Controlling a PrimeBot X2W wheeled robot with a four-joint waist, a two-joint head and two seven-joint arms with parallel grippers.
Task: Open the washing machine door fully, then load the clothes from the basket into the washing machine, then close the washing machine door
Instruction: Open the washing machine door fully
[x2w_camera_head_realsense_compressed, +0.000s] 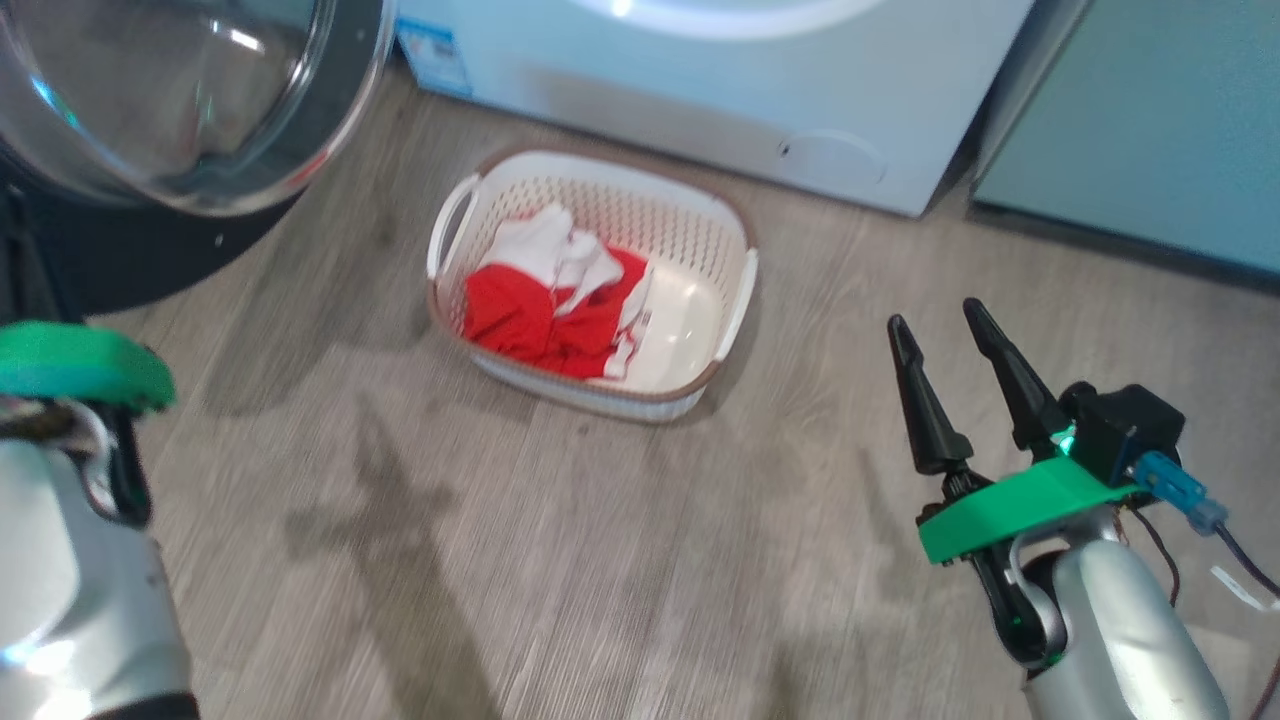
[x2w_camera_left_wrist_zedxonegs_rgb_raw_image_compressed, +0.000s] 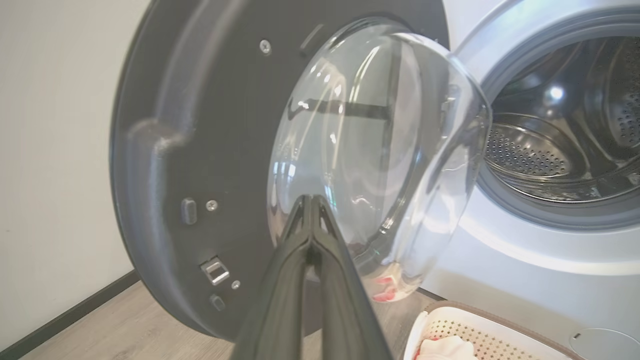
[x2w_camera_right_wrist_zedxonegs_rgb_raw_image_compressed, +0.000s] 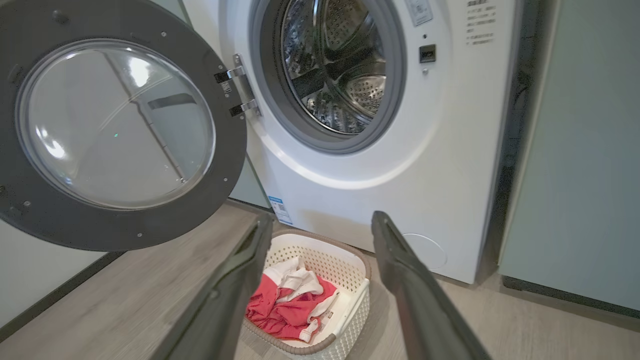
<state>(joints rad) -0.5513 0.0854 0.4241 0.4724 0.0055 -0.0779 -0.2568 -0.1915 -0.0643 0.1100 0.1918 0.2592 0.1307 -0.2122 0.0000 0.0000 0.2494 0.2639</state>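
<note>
Home laundry rm: washing machine (x2w_camera_right_wrist_zedxonegs_rgb_raw_image_compressed: 440, 165), basket (x2w_camera_head_realsense_compressed: 640, 215) w/ clothes (x2w_camera_head_realsense_compressed: 520, 315), teal cabinet (x2w_camera_right_wrist_zedxonegs_rgb_raw_image_compressed: 580, 175), wood floor (x2w_camera_head_realsense_compressed: 600, 560).

- The washing machine (x2w_camera_right_wrist_zedxonegs_rgb_raw_image_compressed: 450, 165): white, with a grey door seal (x2w_camera_right_wrist_zedxonegs_rgb_raw_image_compressed: 395, 85), a shiny steel drum (x2w_camera_right_wrist_zedxonegs_rgb_raw_image_compressed: 345, 65) dotted with holes, and a blue sticker (x2w_camera_right_wrist_zedxonegs_rgb_raw_image_compressed: 280, 210) at seven o'clock of the opening.
- The washing machine door (x2w_camera_right_wrist_zedxonegs_rgb_raw_image_compressed: 115, 225): dark grey rim, clear glass.
- The basket (x2w_camera_head_realsense_compressed: 690, 215): cream-white, rows of small holes, brown rim.
- The clothes (x2w_camera_head_realsense_compressed: 520, 315): bright red and white.
- The floor (x2w_camera_head_realsense_compressed: 600, 560): grey wood grain.
- The cabinet (x2w_camera_head_realsense_compressed: 1150, 120): pale teal.

Grey wood-grain floor (x2w_camera_head_realsense_compressed: 620, 560). Head view: teal cabinet (x2w_camera_head_realsense_compressed: 1150, 120) at 2 o'clock. Left wrist view: off-white wall (x2w_camera_left_wrist_zedxonegs_rgb_raw_image_compressed: 50, 150) at 9.
</note>
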